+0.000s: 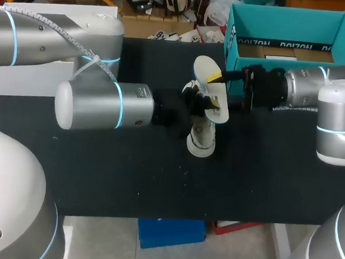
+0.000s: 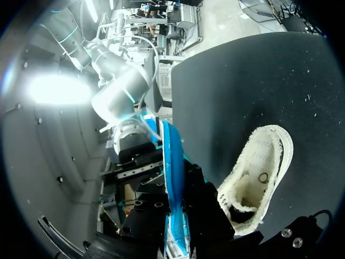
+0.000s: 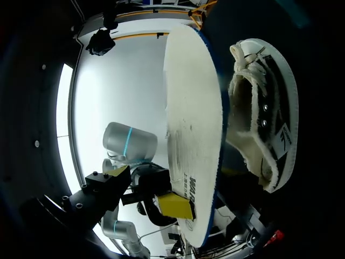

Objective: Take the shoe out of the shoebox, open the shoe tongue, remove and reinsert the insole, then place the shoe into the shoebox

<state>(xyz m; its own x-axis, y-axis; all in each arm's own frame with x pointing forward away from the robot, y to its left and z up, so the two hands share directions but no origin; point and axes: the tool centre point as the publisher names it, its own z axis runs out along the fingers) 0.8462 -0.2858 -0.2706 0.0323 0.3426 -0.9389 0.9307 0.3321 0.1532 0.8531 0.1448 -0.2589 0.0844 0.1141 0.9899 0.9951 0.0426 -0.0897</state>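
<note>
Table (image 1: 128,174) black, matte, flecked with pale specks. One shoebox (image 1: 233,27), teal, open, at far right corner; right arm crosses its front wall. One shoe (image 1: 200,138), white, near table's middle, outside shoebox. One insole (image 3: 191,118), white face, blue edge, held up beside shoe, pinched in left gripper. Left gripper (image 1: 189,101) just beside shoe, dark against table; closed on insole. Shoe's upper part hidden behind insole in head view.

A robotics lab: 2 robot arms (image 1: 103,104) at a black table (image 1: 127,180).
</note>
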